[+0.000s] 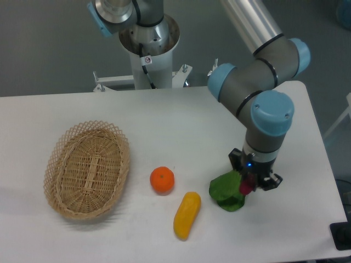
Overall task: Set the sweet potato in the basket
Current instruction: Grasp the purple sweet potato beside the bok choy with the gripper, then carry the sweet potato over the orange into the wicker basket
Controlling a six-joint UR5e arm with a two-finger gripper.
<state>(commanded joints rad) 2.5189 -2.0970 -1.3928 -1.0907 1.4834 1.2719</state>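
**Sweet potato held in the gripper, far from the basket**

Sweet potato (246, 188): only a small reddish-purple patch shows, caught between the jaws of the gripper (249, 186) and largely hidden by the gripper body. The jaws are closed on it, so the tuber is carried rather than lying free; whether it hangs clear of the table (181, 118) cannot be told from this single view. Just beside it, and partly overlapping it in the picture, lies a green leafy vegetable (227, 192), on the side toward the other produce. Contact between leaf and tuber cannot be judged.

Further toward the middle of the table lie a yellow-orange elongated vegetable (187, 215) and a round orange fruit (162, 180), near each other but apart. The basket (86, 169) sits at the opposite side of the table, well apart from the gripper, and holds nothing visible.

Progress, as a judgement: the grasp appears complete, while transport and release remain. The carry must cross over or past the leaf, the yellow vegetable and the orange fruit before the tuber can be lowered inside the wicker rim.
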